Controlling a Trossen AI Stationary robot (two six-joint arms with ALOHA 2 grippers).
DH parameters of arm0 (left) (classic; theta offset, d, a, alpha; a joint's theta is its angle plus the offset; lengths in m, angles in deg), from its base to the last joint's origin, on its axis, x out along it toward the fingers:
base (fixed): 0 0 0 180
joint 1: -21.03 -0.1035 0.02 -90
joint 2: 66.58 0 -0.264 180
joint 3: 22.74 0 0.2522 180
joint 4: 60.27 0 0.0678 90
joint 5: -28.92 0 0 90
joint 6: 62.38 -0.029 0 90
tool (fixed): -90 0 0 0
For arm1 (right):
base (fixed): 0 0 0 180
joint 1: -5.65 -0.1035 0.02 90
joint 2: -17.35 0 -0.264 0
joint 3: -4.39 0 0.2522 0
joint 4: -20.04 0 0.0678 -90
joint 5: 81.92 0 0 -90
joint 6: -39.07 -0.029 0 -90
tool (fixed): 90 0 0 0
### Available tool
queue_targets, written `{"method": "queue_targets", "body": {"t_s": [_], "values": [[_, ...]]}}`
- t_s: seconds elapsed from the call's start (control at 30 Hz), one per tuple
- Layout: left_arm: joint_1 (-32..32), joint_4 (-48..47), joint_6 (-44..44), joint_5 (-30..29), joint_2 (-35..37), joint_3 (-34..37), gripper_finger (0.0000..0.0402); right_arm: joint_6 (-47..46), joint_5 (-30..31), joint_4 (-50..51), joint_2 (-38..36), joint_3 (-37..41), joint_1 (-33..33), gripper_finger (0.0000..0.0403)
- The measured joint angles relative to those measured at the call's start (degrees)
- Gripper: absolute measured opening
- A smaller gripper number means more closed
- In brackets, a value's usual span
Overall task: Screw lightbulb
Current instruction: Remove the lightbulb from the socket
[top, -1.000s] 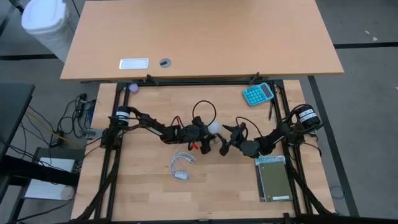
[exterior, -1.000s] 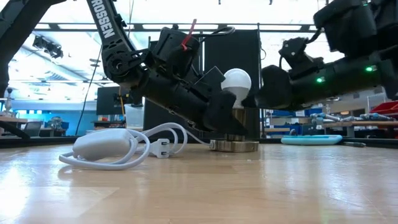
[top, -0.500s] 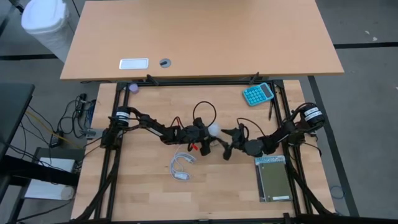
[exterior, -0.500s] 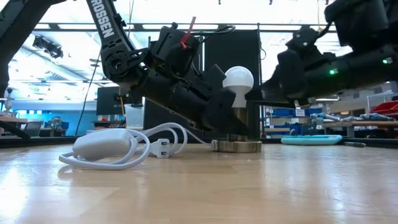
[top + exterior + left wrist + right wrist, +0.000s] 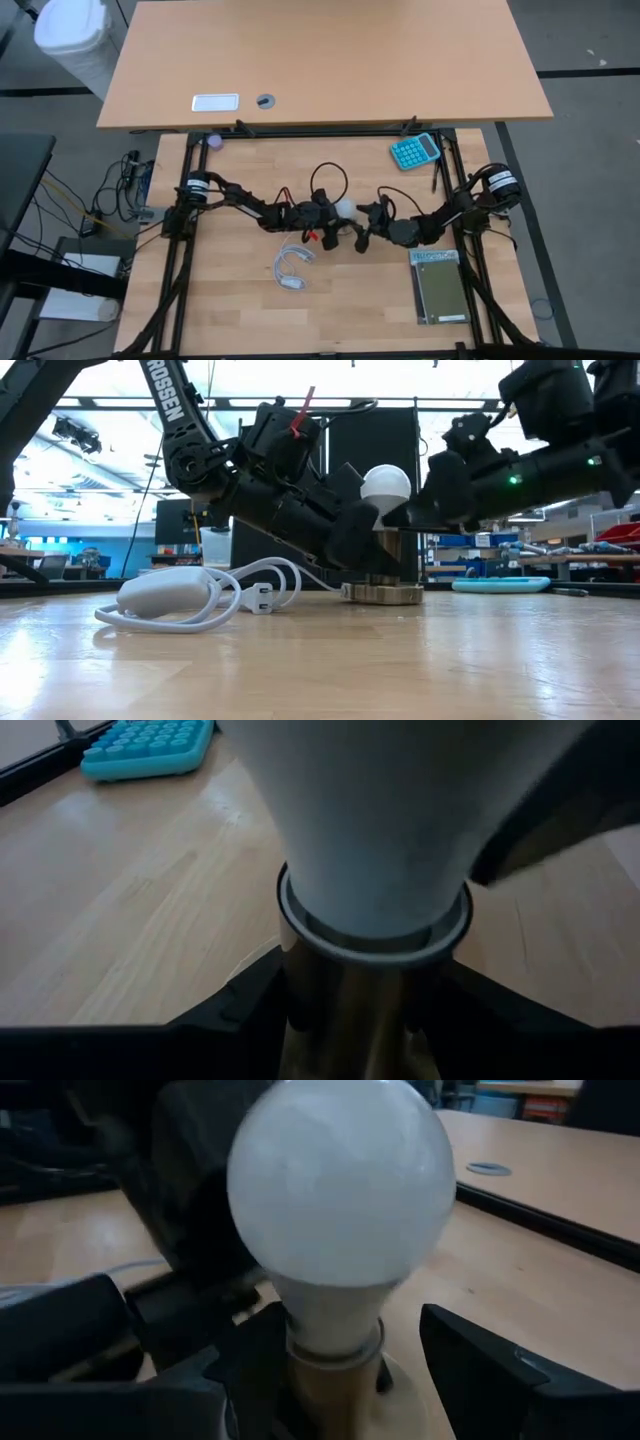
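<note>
The white lightbulb (image 5: 385, 485) stands upright with its base in a brass socket (image 5: 384, 555) on a round disc (image 5: 382, 595) at the table's middle. It also shows in the high view (image 5: 345, 207) and close up in the right wrist view (image 5: 340, 1190). My left gripper (image 5: 333, 216) comes from the left, slanting down, and is shut on the socket. My right gripper (image 5: 320, 1375) reaches in level from the right and is open. Its fingers (image 5: 500, 1380) stand wide on either side of the bulb's neck (image 5: 330, 1315), apart from it. My left gripper pinches the brass socket column (image 5: 345, 1020) between its two fingers (image 5: 250, 1010), just under the bulb's white neck. It comes slanting down from the table's left side. The socket stands upright with its disc on the table.
A coiled white cable with a plug (image 5: 190, 600) lies on the near left of the socket. A teal calculator (image 5: 415, 151) lies at the far right. A grey-green pad (image 5: 440, 290) lies near the right arm. A second, larger table (image 5: 320, 60) stands beyond the far edge.
My right gripper drew back a little from the bulb. It then came back toward the bulb's neck and turned at the wrist. The bulb and socket stay upright in my left gripper's hold.
</note>
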Motion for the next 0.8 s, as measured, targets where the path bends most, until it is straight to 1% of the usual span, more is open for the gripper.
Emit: {"method": "queue_targets", "body": {"t_s": [0.1, 0.13, 0.2, 0.23, 0.3, 0.37, 0.47, 0.53, 0.67, 0.8], "values": [[-0.1, -0.1, -0.1, 0.1, 0.0, 0.0, 0.0195, -2.5, 4.4, 0.0, 0.0, 2.0, -0.8, 0.0229], [-0.1, -0.1, -0.1, 0.1, 0.0, 0.0, 0.0195, -3.7, 6.9, 0.0, 0.0, 2.8, -1.0, 0.0229], [0.0, 0.0, -0.2, 0.7, 0.0, 0.0, 0.0195, -7.4, 13.6, 0.2, 0.0, 4.5, -1.6, 0.0229], [0.0, 0.0, -0.2, 0.8, 0.0, 0.0, 0.0195, -8.9, 15.8, 0.3, 0.0, 5.3, -1.8, 0.0229], [0.1, 0.0, -0.2, 1.2, 0.0, 0.0, 0.0195, -9.9, 16.5, -1.1, 0.0, 6.4, -2.0, 0.0229], [0.0, 0.1, -0.2, 1.1, 0.0, 0.0, 0.0195, -9.7, 13.9, -2.6, 0.0, 6.6, -2.1, 0.0229], [0.0, 0.1, -0.2, 0.8, 0.0, 0.0, 0.0195, -5.8, 4.1, -5.3, 0.0, 5.4, -2.0, 0.0229], [0.0, 0.1, -0.2, 0.9, 0.0, 0.0, 0.0195, -4.2, -0.3, -5.4, 0.0, 4.1, -2.2, 0.0229], [0.0, 0.1, -0.2, 0.9, 0.0, 0.0, 0.0195, -0.7, -2.5, -4.6, 0.0, 1.1, -2.0, 0.0229], [0.0, 0.1, -0.2, 0.9, 0.0, 0.0, 0.0195, 0.4, -2.6, 1.7, 0.0, -2.1, -0.7, 0.0229]]}}
